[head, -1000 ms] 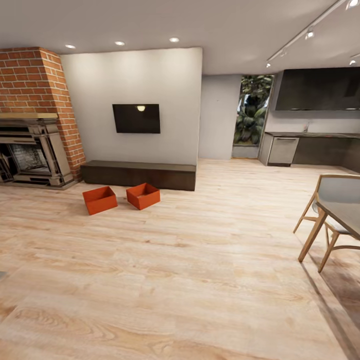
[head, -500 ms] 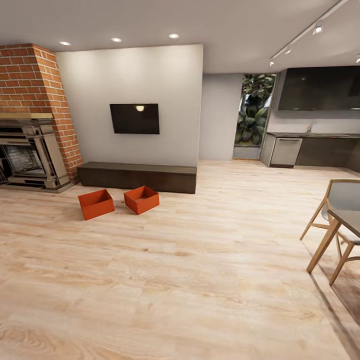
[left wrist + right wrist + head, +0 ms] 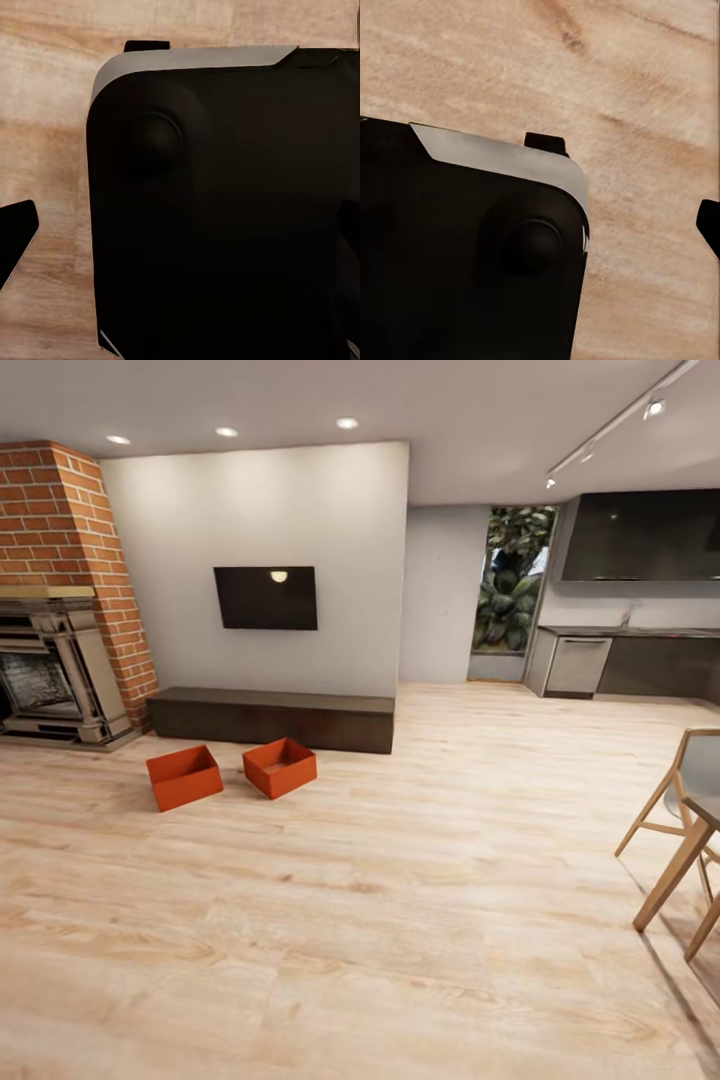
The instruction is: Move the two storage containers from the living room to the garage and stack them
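Fireplace (image 3: 50, 680): brick, far left.
Left container (image 3: 184, 777): on the wood floor (image 3: 400, 920), before the low cabinet (image 3: 270, 717).
Right container (image 3: 280, 766): just beside it, apart.
Chair (image 3: 675, 830): far right.
Hands: both open and empty.

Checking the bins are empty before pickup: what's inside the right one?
The right storage container shows only its own orange inner walls and part of its floor. Its near wall hides the rest; nothing rises above the rim.
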Controlling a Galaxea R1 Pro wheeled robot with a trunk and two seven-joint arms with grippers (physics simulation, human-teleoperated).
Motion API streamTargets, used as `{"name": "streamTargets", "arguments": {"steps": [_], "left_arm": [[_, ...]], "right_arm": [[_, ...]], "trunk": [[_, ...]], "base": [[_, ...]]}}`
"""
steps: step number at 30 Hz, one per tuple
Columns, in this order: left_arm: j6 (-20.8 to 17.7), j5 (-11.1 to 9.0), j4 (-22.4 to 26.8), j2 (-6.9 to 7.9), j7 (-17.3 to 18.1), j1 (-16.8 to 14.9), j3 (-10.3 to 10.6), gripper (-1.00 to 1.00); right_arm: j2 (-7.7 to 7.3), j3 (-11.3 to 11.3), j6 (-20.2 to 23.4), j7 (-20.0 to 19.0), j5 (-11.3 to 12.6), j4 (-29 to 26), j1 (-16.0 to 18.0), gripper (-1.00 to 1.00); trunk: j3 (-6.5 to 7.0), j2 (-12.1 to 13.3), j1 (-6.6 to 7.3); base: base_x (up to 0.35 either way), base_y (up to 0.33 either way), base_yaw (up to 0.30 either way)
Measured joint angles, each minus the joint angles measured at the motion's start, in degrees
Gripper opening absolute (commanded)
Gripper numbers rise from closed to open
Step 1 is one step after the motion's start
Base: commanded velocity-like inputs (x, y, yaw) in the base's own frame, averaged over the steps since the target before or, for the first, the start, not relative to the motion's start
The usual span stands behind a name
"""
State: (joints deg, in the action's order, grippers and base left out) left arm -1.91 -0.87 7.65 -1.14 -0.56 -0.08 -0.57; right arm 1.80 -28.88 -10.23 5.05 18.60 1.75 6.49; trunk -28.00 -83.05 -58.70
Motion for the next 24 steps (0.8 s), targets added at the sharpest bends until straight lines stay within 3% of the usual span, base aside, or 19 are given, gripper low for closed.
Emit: {"name": "streamTargets", "arguments": {"steps": [24], "left_arm": [[0.00,0.00,0.00,-0.03,0.00,0.00,0.00,1.00]], "right_arm": [[0.00,0.00,0.00,-0.05,-0.08,0.00,0.00,1.00]], "trunk": [[0.00,0.00,0.00]], "base": [[0.322,0.000,0.000]]}}
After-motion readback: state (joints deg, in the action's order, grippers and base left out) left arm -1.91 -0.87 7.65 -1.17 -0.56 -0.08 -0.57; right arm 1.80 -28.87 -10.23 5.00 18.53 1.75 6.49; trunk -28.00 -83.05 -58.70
